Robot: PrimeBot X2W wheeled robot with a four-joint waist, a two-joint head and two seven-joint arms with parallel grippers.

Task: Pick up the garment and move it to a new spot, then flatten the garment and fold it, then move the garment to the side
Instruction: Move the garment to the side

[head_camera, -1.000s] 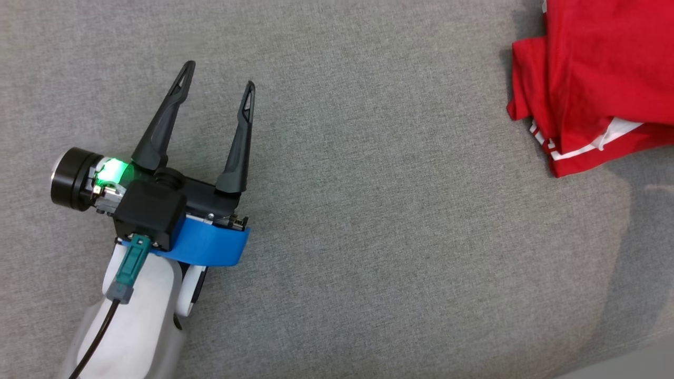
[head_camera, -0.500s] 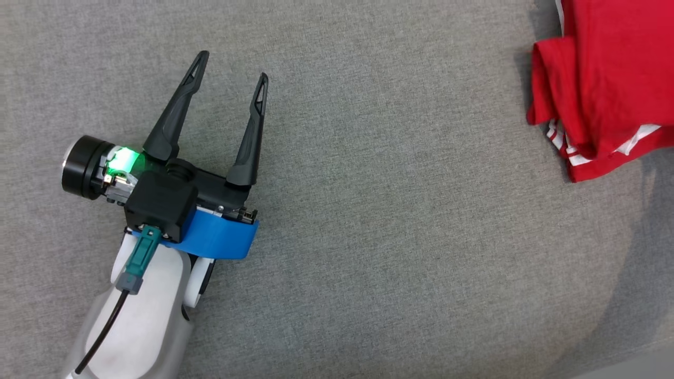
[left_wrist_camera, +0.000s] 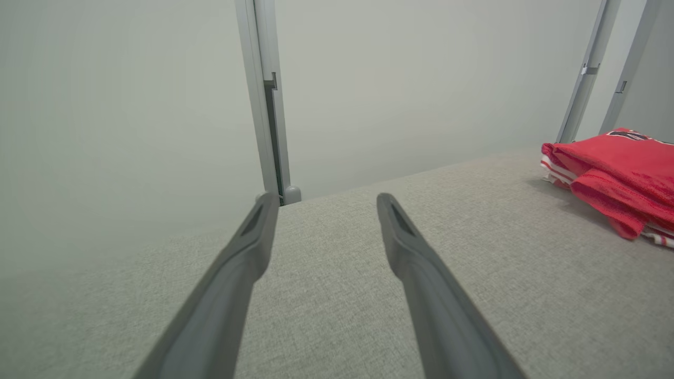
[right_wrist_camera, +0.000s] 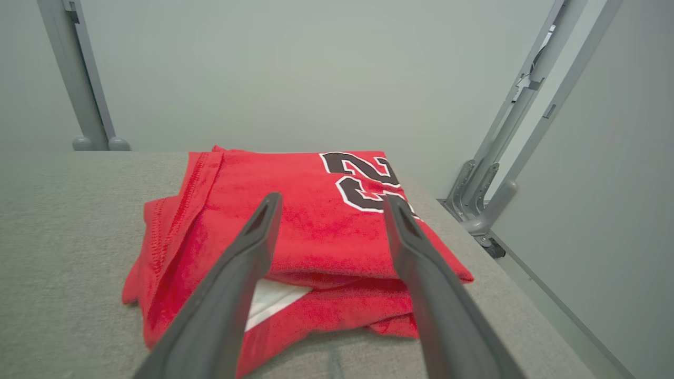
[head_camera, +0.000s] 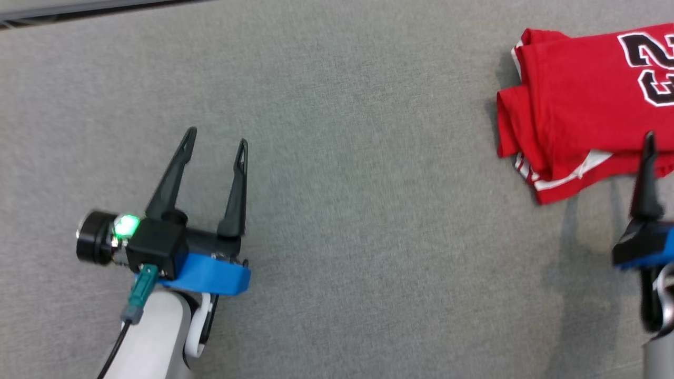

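Observation:
The garment (head_camera: 574,105) is a red shirt with white trim and a black number, lying folded in a stack on the grey table at the upper right. It also shows as the red garment (left_wrist_camera: 616,163) far right in the left wrist view. My right gripper (right_wrist_camera: 331,199) is open, its fingers spread just over the near edge of the garment (right_wrist_camera: 305,179), holding nothing. One of its fingers (head_camera: 646,179) shows at the right edge of the head view. My left gripper (head_camera: 217,137) is open and empty over bare table at the left, far from the shirt; the left gripper (left_wrist_camera: 325,197) points at the far wall.
A grey fabric table top (head_camera: 368,237) spreads between the two arms. Its far edge (head_camera: 79,10) runs along the top left. Metal posts (left_wrist_camera: 263,105) (right_wrist_camera: 79,79) stand behind the table, and a slanted frame (right_wrist_camera: 505,158) stands past its right edge.
The head camera has shifted, bringing the table's far edge and a right finger into view. The right gripper has opened. The left gripper stays open.

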